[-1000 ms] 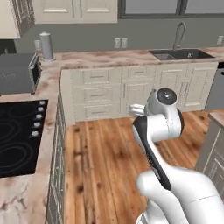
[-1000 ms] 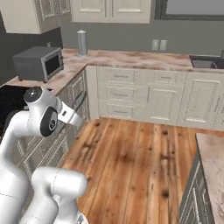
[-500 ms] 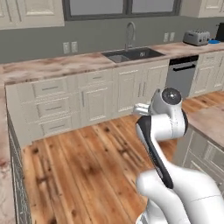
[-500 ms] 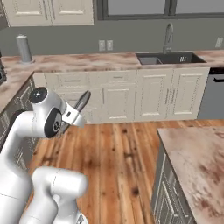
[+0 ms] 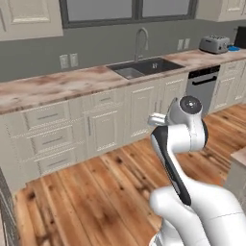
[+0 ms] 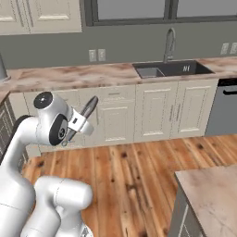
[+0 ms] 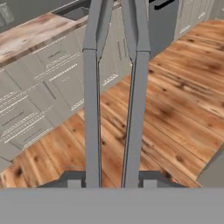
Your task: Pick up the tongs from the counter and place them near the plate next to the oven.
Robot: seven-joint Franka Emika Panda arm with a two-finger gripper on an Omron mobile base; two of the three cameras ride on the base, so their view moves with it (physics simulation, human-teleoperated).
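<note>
Tongs carried above the kitchen floor

The tongs are clamped in the pincer, arms pointing out over the wooden floor. A mottled tabletop with a sink is seen below the window; a toaster and blue plate sit at its far right.

No text, label, brand, number or sign can be read anywhere in these pictures.
</note>
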